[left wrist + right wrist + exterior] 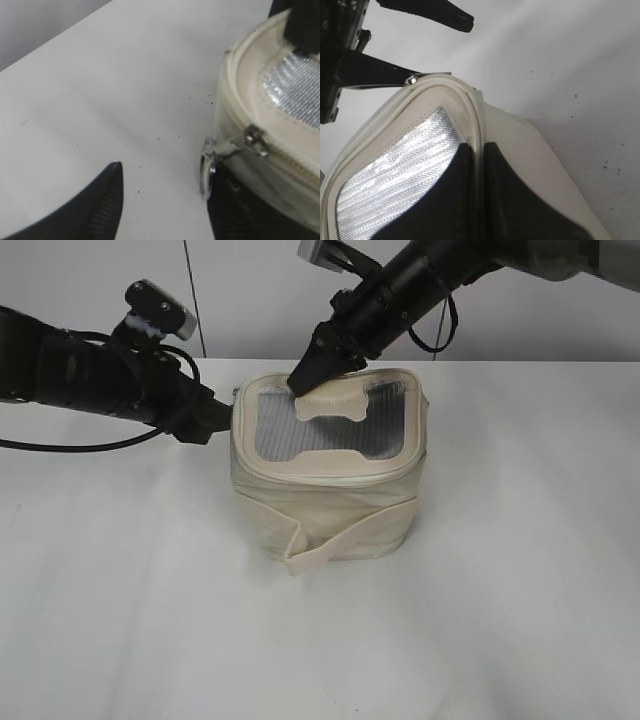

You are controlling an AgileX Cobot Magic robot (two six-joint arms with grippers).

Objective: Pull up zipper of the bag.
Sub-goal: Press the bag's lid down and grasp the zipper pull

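The cream bag stands upright mid-table, with a grey mesh top and an H-shaped patch. The zipper track runs round its top rim. In the left wrist view the silver slider sits on the track at the bag's left corner, and its ring pull hangs down. My left gripper is open at that corner. The ring lies just inside its right finger. My right gripper is shut on the bag's top rim at the back.
The white table spreads all round the bag, with a pale wall behind. The loose end of the wide strap band sticks out at the bag's front. Small dark specks dot the table.
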